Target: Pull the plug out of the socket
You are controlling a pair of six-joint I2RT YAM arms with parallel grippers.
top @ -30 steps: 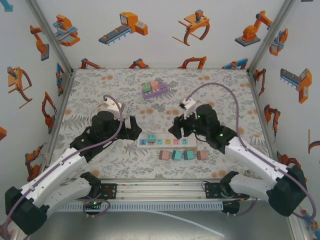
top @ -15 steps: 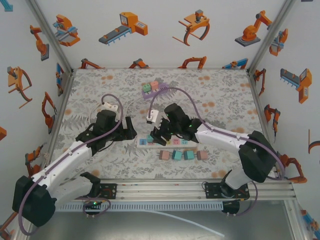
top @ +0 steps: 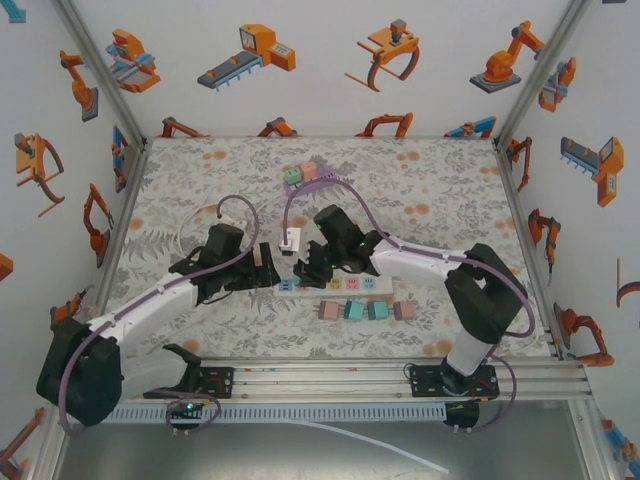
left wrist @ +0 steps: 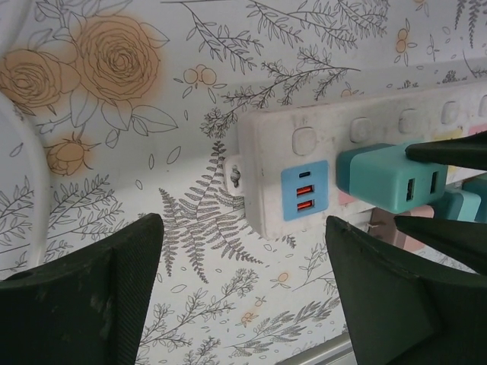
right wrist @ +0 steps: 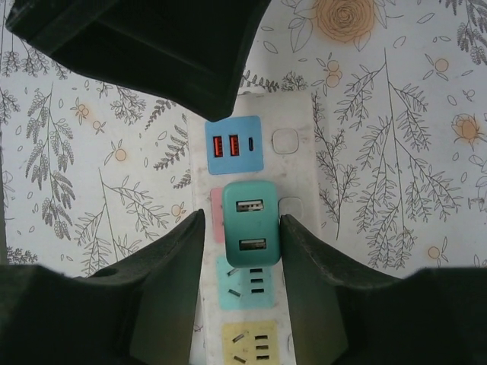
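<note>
You've got one teal plug (right wrist: 251,224), a two-port USB block, seated in the white power strip (right wrist: 298,179) in the first socket next to the strip's blue USB panel (right wrist: 233,144), which sits at its left end. On the wrist side of the plug, the right wrist view shows two bare socket faces, one green and one yellow. In the left wrist view you can count five white switch buttons along the strip's far edge. Four loose blocks (top: 365,311) sit in a row just beside the strip's near edge: one pink, two teal, one brownish. A green block (top: 292,175) and a pink block (top: 308,170) sit together well beyond the strip's far side. Both arms converge on the strip's left end. The right gripper (right wrist: 242,220) points down over the plug with its jaws narrow and straddling it. One pad sits right at the plug's side and a thin strip of pink shows past the other, so you can't tell whether it's clamped. That arm's elbow is folded off the strip's right end, and its forearm runs left along the far side. The left gripper (left wrist: 243,228) hangs low just off the strip's left end with its jaws wide and nothing in them. Its arm reaches in diagonally from the near left.
</note>
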